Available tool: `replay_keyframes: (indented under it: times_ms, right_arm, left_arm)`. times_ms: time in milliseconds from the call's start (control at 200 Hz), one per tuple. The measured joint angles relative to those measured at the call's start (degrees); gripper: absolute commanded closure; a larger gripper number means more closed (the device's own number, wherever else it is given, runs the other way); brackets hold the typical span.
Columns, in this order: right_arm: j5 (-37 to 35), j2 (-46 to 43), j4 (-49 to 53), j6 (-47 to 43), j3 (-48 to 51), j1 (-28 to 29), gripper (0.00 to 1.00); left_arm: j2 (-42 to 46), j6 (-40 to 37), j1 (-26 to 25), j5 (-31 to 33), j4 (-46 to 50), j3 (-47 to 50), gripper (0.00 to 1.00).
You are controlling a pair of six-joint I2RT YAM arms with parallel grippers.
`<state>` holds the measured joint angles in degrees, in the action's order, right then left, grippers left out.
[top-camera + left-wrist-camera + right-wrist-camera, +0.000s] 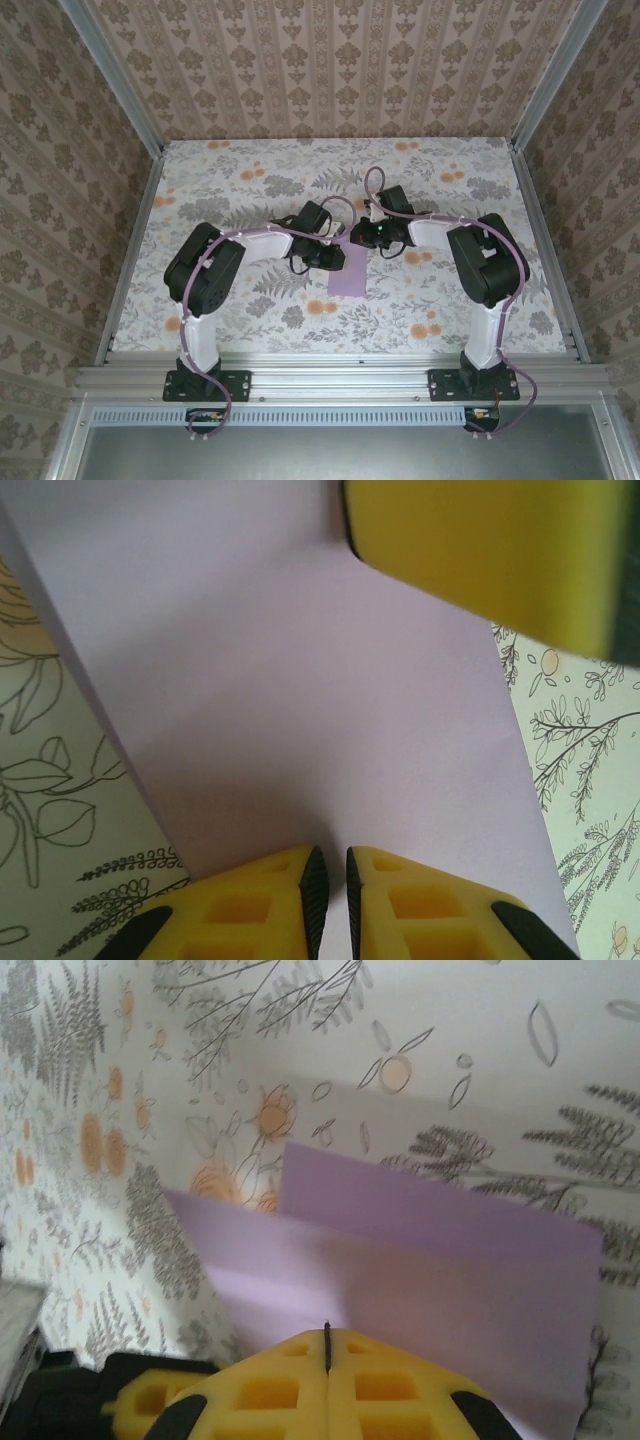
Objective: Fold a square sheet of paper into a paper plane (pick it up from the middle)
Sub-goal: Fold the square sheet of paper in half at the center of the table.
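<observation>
Clamping the square sheet of paper (347,272) in right jaws mid-frame, we hold it part-folded. We should square its edges before creasing.

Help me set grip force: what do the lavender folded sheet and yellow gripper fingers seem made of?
Lavender folded sheet: thin matte paper, judging by its crisp crease. Yellow gripper fingers: probably moulded plastic or rubber, matte, with waffle pockets.

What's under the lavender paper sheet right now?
The grey-and-orange floral tabletop runs out from beneath the thin lavender-purple paper sheet on both sides. The right wrist view shows a second paper layer behind the front one. Whatever lies directly beneath is covered.
</observation>
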<state>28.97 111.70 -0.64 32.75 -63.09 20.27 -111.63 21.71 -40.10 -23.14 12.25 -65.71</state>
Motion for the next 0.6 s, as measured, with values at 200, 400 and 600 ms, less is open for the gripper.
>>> replay_keyframes:
  times_ms: [200, 400, 600]
  right_arm:
    - [0.1, 3.8, 0.3, -0.6, -2.1, -1.3, 0.93]
    - [1.9, 4.5, 0.6, -1.5, -2.5, -2.1, 0.94]
    - [2.5, 4.6, 0.6, -1.7, -2.5, -4.0, 0.93]
  left_arm:
    - [0.0, 0.0, 0.0, 0.0, 0.0, 0.0, 0.81]
    - [0.0, -0.2, 0.0, -0.1, -0.1, 0.1, 0.81]
    - [0.0, -0.4, 0.0, -0.1, -0.1, 0.1, 0.81]
